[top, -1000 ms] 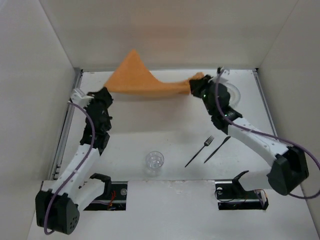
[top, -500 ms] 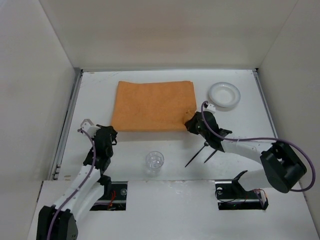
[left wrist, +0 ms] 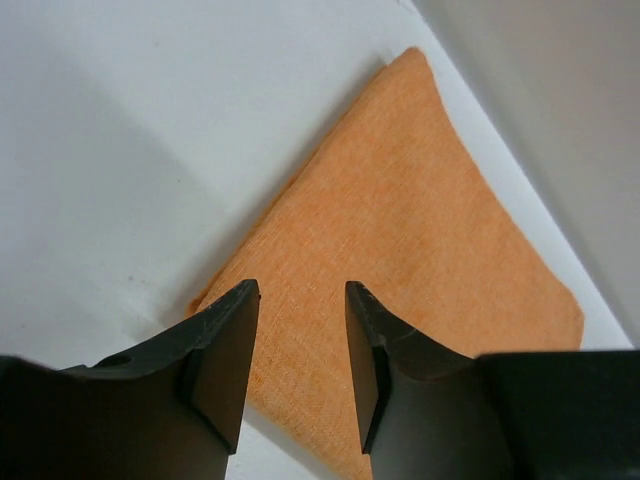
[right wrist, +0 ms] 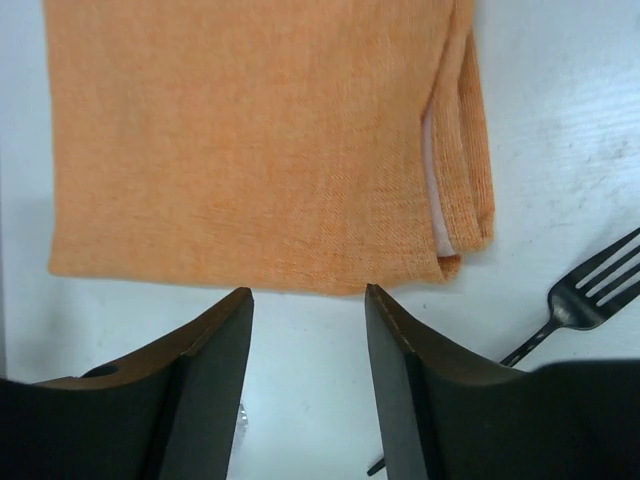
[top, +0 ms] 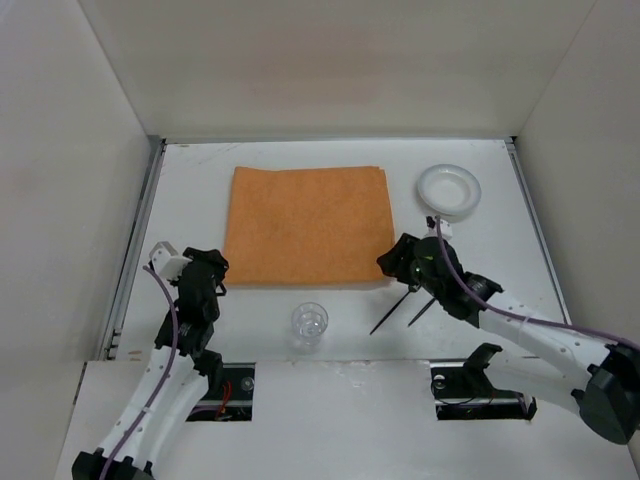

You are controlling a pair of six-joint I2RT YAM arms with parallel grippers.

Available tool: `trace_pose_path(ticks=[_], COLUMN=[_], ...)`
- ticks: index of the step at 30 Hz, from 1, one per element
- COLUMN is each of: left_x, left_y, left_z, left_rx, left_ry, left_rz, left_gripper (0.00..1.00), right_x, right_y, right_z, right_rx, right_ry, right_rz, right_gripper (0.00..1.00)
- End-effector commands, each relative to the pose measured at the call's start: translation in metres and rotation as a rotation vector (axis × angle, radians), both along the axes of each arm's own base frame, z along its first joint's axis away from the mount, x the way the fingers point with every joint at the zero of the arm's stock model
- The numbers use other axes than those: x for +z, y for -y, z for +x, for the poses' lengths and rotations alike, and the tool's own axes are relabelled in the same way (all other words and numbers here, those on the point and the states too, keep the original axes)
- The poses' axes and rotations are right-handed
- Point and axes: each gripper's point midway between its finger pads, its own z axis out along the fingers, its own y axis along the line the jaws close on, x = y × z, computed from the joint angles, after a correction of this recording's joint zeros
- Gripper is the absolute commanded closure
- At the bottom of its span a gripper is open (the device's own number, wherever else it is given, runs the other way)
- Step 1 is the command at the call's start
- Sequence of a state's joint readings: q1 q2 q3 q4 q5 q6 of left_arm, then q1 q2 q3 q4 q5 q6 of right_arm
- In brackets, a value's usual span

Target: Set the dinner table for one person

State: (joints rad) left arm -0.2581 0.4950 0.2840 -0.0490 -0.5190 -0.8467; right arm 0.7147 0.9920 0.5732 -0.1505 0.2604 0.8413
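I have just let go: the cloth (top: 308,227), aloft a moment ago, now lies flat on the smooth white table (top: 480,260) that spreads all around it, so the mat is laid. My left pincer (left wrist: 300,300) and right pincer (right wrist: 308,300) gape empty at its 2 near corners (right edge doubled over). It is a woven, matte orange rectangle, with a glossy round plate (top: 448,189) to its right.

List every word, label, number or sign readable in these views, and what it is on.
None readable: the orange cloth, white plate, glass, fork and dinner table carry no text.
Any marking on the black boards at the near edge is too small to read.
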Motion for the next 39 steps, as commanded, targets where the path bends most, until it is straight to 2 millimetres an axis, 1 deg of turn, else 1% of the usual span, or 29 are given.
trace_pose_path(ticks=[1,3,4,7,8,10,11,14,16,17,20,22,26,29,32,36,39], left_x=[0.017,0.007,0.001,-0.014,-0.020,-0.031,-0.039,-0.060,-0.075,-0.082,-0.093,-0.096,-0.096,-0.095,-0.096,-0.097,-0.097], left_y=[-0.013,-0.015,-0.014,-0.007,-0.006,-0.005,-0.006,-0.013,-0.013,-0.012,-0.006,0.000,0.011,0.025,0.039,0.059,0.067], left_z=[0.005,0.010,0.015,0.025,0.026,0.024,0.022,0.012,0.008,0.007,0.012,0.020,0.033,0.046,0.055,0.066,0.068], left_rx=[0.058,0.073,0.075,0.053,0.045,0.032,0.030,0.036,0.031,0.029,0.014,0.001,-0.010,-0.043,-0.074,-0.121,-0.140], left_ry=[0.011,-0.034,-0.055,-0.110,-0.133,-0.176,-0.197,-0.258,-0.300,-0.317,-0.334,-0.320,-0.299,-0.290,-0.289,-0.288,-0.288], left_rz=[0.059,0.068,0.076,0.086,0.094,0.107,0.113,0.125,0.113,0.106,0.082,0.054,0.022,0.020,0.021,0.028,0.029], left_gripper=[0.59,0.53,0.50,0.49,0.49,0.49,0.49,0.49,0.50,0.51,0.56,0.62,0.71,0.76,0.79,0.81,0.82], right_x=[0.018,0.008,0.000,-0.019,-0.028,-0.045,-0.056,-0.080,-0.088,-0.090,-0.087,-0.084,-0.078,-0.074,-0.068,-0.066,-0.068], right_y=[0.006,0.007,0.008,0.004,0.001,0.001,0.005,0.022,0.026,0.025,0.019,0.017,0.023,0.033,0.050,0.065,0.076], right_z=[0.010,0.023,0.037,0.058,0.060,0.059,0.056,0.048,0.045,0.046,0.059,0.069,0.086,0.095,0.102,0.098,0.092], right_rx=[-0.024,-0.036,-0.052,-0.063,-0.061,-0.069,-0.076,-0.119,-0.122,-0.112,-0.091,-0.084,-0.098,-0.122,-0.174,-0.216,-0.249], right_ry=[0.040,0.032,0.025,-0.010,-0.030,-0.068,-0.091,-0.129,-0.147,-0.153,-0.160,-0.159,-0.159,-0.147,-0.132,-0.125,-0.128], right_rz=[-0.054,-0.088,-0.100,-0.116,-0.118,-0.142,-0.163,-0.232,-0.240,-0.239,-0.210,-0.191,-0.160,-0.150,-0.143,-0.130,-0.122], right_gripper=[0.44,0.43,0.43,0.44,0.45,0.53,0.55,0.54,0.53,0.56,0.71,0.79,0.94,0.98,1.00,1.00,1.00])
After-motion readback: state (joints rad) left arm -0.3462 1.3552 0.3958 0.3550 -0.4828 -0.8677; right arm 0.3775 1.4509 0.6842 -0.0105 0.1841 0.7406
